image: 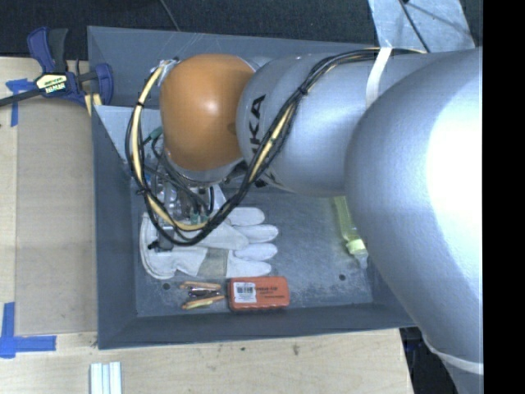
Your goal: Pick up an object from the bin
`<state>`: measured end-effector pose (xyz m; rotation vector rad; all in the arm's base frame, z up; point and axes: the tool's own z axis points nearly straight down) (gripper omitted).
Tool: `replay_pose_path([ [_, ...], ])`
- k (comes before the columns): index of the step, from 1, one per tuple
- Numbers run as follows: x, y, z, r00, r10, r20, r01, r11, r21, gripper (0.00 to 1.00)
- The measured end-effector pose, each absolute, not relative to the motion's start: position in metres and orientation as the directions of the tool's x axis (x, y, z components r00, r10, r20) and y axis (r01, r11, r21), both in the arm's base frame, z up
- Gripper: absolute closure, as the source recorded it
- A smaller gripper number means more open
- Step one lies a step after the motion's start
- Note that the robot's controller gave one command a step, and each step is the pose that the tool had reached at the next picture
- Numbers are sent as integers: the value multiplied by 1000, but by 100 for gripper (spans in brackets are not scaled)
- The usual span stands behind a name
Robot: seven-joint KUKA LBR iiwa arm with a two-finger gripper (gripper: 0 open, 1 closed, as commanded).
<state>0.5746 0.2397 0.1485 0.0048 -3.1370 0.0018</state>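
Grey metal bin (115,220), walls sloping down to a flat floor, which prob. explains why the loose bits sat toward the middle and not against the rim. The arm crossed from the view's right, with its orange cover (205,109) straight above the claw (179,213). That cover plus looped cables hid the claw's tip, so I couldn't tell if it was open or closed.

The claw stood low, right over the cuff end of a white glove (234,249), which lay flat beneath it and stretched away toward the arm's side. As the nearest thing it was prob. the target. Being limp, it would likely need pinching at a fold.

An orange box (258,292) lay just past the glove, nearer the front wall. Small brown pieces (201,294), kind unclear, lay beside the box. A yellow-green tube (349,230) lay well apart, by the arm.
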Motion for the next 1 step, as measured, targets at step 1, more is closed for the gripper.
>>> replay_pose_path([
  [1, 576, 239, 154, -1000, 0, -2, 0, 1000, 1, 0],
])
